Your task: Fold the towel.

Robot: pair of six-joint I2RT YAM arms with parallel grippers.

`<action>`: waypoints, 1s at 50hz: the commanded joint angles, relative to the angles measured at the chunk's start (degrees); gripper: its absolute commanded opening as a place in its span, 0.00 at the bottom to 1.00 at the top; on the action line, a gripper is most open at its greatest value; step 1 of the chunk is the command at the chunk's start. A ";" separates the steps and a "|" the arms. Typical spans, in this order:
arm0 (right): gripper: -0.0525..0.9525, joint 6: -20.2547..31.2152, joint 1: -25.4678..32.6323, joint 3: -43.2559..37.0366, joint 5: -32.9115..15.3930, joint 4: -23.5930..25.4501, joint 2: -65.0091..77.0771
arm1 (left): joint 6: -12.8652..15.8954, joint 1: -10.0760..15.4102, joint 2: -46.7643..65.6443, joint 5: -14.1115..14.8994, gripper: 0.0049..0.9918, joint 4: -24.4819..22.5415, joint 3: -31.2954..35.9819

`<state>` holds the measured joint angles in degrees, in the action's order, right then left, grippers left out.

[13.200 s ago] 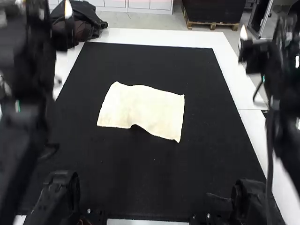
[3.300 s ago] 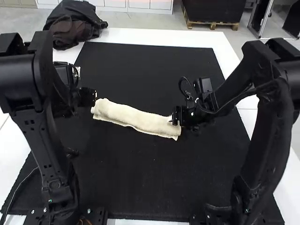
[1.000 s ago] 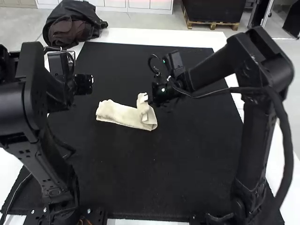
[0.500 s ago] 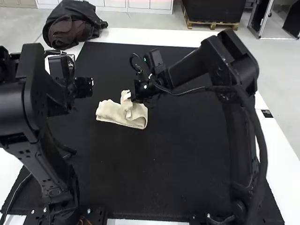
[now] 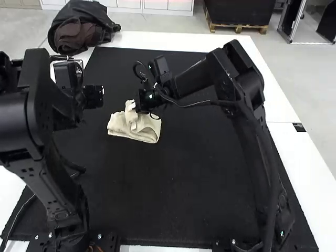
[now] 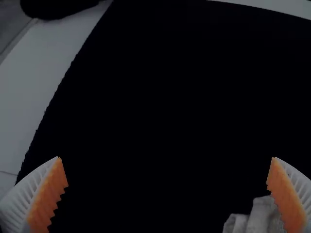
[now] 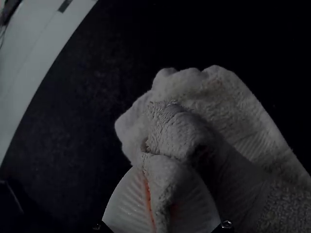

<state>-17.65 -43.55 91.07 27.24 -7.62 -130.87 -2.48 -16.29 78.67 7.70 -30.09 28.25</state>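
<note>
We see the cream terry-cloth towel (image 5: 146,134) folded and rumpled on the flat black mat (image 5: 178,189), its inner layers hidden. The white-ribbed, orange-padded right gripper (image 5: 137,106) pinches a raised, bunched part, which covers much of its pads. Nearby, the matching left gripper (image 5: 100,93) has its fingers wide apart.

There are two grippers (image 5: 136,107), one towel (image 5: 145,133), one mat (image 5: 194,184).

Even, bright light in the high view; dimness and deep shadow in both wrist views.
</note>
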 commanded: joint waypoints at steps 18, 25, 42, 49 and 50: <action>0.03 -0.63 -2.77 12.38 0.53 3.13 -5.71 | -0.51 -1.20 -1.68 -0.15 0.97 -0.59 0.05; 0.03 -0.72 -3.47 15.54 0.70 4.37 -7.21 | -0.51 -1.20 -1.59 -0.15 0.97 -0.50 0.05; 0.91 -0.10 -3.38 20.99 0.53 7.18 -9.32 | -0.60 -1.20 -1.59 -0.15 0.97 -0.24 -0.48; 0.95 0.07 -2.24 21.78 0.62 7.79 -8.00 | -0.60 -1.02 -1.59 -0.32 0.97 -0.68 -1.09; 0.95 0.07 -2.07 21.78 0.70 7.88 -7.56 | -0.60 -1.02 -1.59 -0.32 0.97 -0.76 -1.09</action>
<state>-18.39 -46.57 110.96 27.27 0.32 -140.33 -2.68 -16.99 78.67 7.68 -30.26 27.88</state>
